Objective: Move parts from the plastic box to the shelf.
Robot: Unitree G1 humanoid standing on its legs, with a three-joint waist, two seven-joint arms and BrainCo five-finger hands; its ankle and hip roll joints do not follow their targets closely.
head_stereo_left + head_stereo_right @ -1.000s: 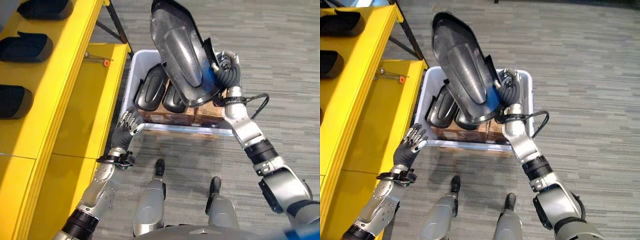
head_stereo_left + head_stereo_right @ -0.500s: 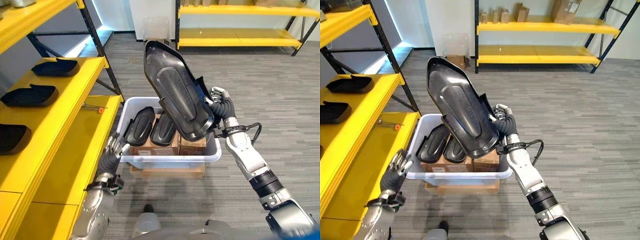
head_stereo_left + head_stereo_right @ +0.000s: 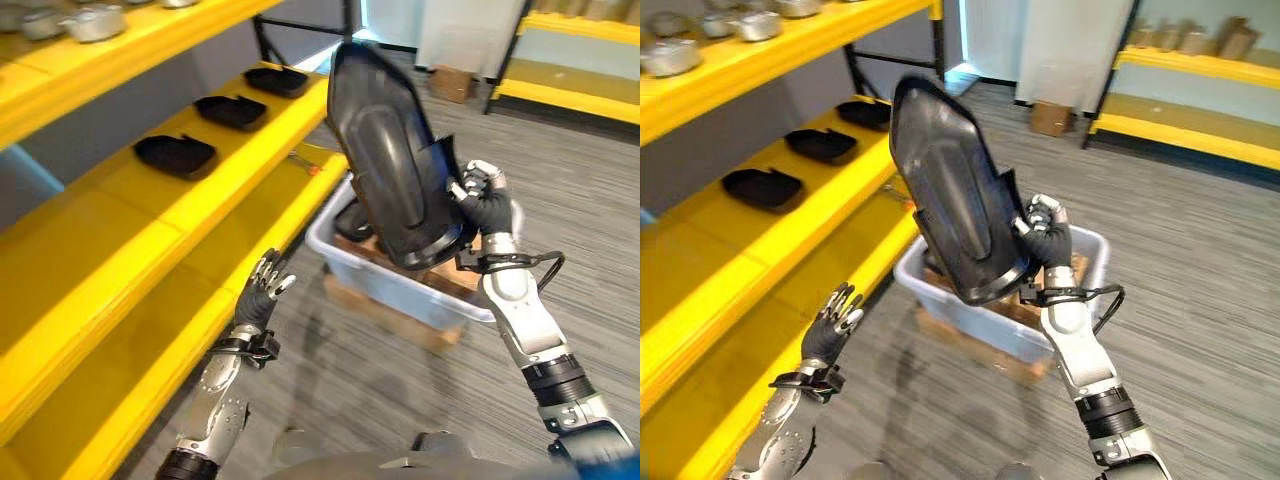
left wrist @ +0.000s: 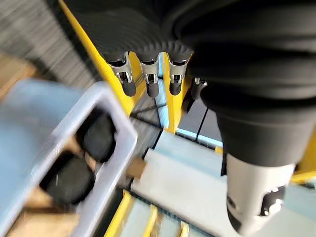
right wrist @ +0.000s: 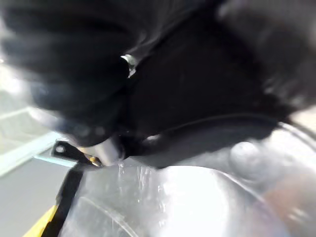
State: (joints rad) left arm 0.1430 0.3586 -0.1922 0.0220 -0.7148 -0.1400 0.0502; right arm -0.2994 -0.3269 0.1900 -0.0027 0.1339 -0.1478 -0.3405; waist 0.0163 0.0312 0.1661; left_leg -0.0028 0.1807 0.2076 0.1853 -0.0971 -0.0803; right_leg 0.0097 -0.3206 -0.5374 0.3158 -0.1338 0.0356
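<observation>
My right hand (image 3: 488, 205) is shut on the lower edge of a large black moulded part (image 3: 395, 160) and holds it upright above the grey plastic box (image 3: 400, 290). Up close, the part's glossy surface (image 5: 173, 197) shows in the right wrist view. More black parts (image 4: 69, 177) lie inside the box (image 4: 111, 153). The yellow shelf (image 3: 210, 200) runs along my left with three black parts on it, the nearest (image 3: 175, 155). Beside the shelf's lower level my left hand (image 3: 262, 295) hangs open with straight fingers (image 4: 148, 81), holding nothing.
Cardboard boxes (image 3: 440, 275) sit in and under the plastic box. A small orange-tipped tool (image 3: 305, 163) lies on the lower shelf level. Metal pots (image 3: 95, 20) stand on the upper shelf. A second yellow rack (image 3: 1200, 135) and a carton (image 3: 1050, 118) stand at the far side.
The camera has swung left toward the shelf. My right hand still holds the large black part, now nearer the shelf side of the box. My left hand stays open.
</observation>
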